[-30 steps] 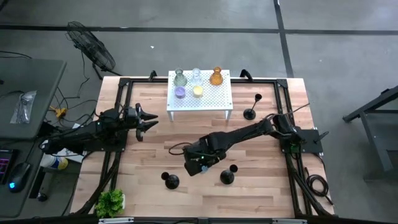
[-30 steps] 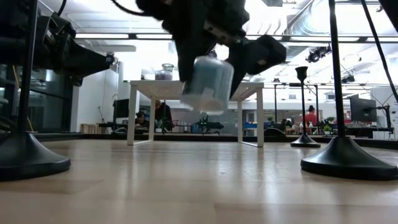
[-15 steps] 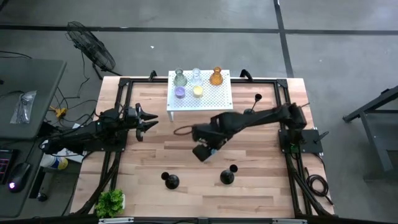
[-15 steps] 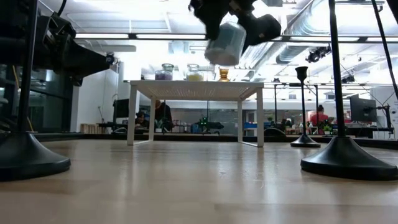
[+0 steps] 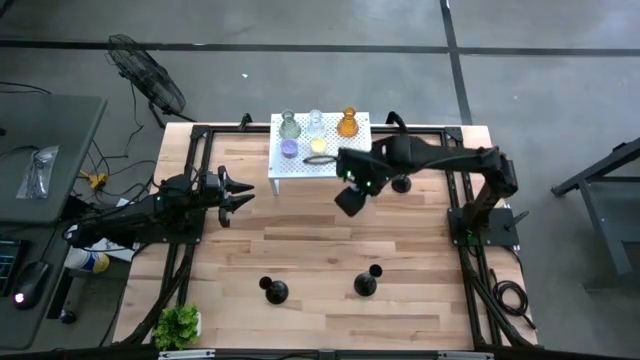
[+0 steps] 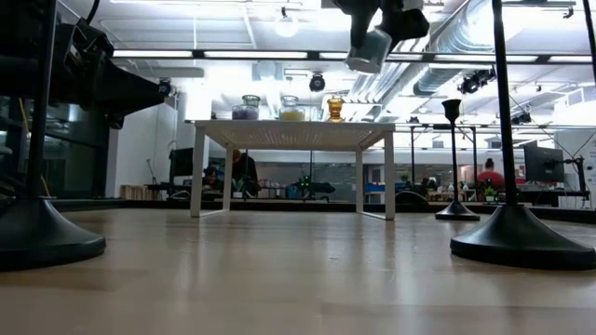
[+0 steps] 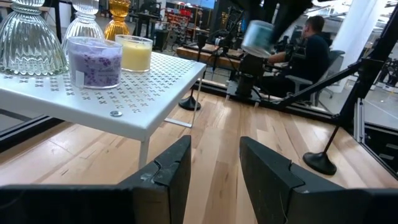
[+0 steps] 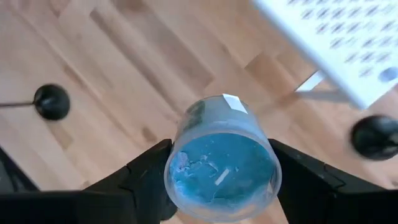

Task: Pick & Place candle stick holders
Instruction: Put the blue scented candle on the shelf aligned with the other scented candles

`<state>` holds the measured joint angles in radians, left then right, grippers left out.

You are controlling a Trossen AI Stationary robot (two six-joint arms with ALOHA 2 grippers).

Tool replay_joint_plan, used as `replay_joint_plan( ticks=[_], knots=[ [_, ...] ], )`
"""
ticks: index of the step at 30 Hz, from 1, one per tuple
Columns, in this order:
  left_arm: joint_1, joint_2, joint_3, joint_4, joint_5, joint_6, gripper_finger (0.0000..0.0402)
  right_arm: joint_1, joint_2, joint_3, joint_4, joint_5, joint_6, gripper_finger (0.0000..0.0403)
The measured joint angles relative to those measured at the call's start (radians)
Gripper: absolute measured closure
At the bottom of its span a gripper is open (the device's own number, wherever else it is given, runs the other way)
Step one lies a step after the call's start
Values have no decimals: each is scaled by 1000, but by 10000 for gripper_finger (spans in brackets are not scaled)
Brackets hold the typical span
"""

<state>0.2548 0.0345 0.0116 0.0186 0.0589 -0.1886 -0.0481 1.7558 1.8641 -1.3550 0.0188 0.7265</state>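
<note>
My right gripper (image 5: 349, 200) holds a blue glass cup (image 8: 221, 165) high over the table, just in front of the right front corner of the white stand (image 5: 322, 162). The low view shows the cup (image 6: 370, 48) tilted, above the level of the stand's top. On the stand are a purple cup (image 7: 94, 61), a yellow cup (image 7: 134, 52), two clear ribbed glasses and an amber one (image 5: 348, 123). Two black holders (image 5: 274, 291) (image 5: 366, 283) stand on their round bases near the front edge. My left gripper (image 7: 214, 168) waits open at the table's left. My right gripper pinches the blue cup by its round side wall (image 8: 177, 158), one finger (image 8: 146, 177) on each side of it. The fingers come from above, slanting down. The cup is lifted clear of the table, its open top toward the wrist, tilted in the low view.
A third black holder (image 5: 402, 184) stands by the stand's right side, partly under my right arm. A small green plant (image 5: 178, 325) sits at the front left corner. Black frame rails run along the table's edges. People sit in the room beyond.
My right gripper has carried the blue cup up and toward the table's far edge and the white stand, from just above the near middle of the table, rolling and tipping as it went. The cup has stayed in its hold.
</note>
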Motion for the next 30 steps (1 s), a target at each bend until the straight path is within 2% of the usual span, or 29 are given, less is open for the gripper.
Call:
replay_joint_plan(
  ticks=[7, 16, 26, 30],
  knots=[
    [0, 0, 0, 0, 0, 0, 268, -131, -2, 0, 6, -5, -79, 165],
    [0, 0, 0, 0, 0, 0, 268, -240, 1, 0, 39, -1, -199, 165],
    [0, 0, 0, 0, 0, 0, 268, -304, 52, 0, 127, -41, -131, 165],
    [0, 0, 0, 0, 0, 0, 268, -317, 66, 9, 132, -20, -85, 165]
  ],
)
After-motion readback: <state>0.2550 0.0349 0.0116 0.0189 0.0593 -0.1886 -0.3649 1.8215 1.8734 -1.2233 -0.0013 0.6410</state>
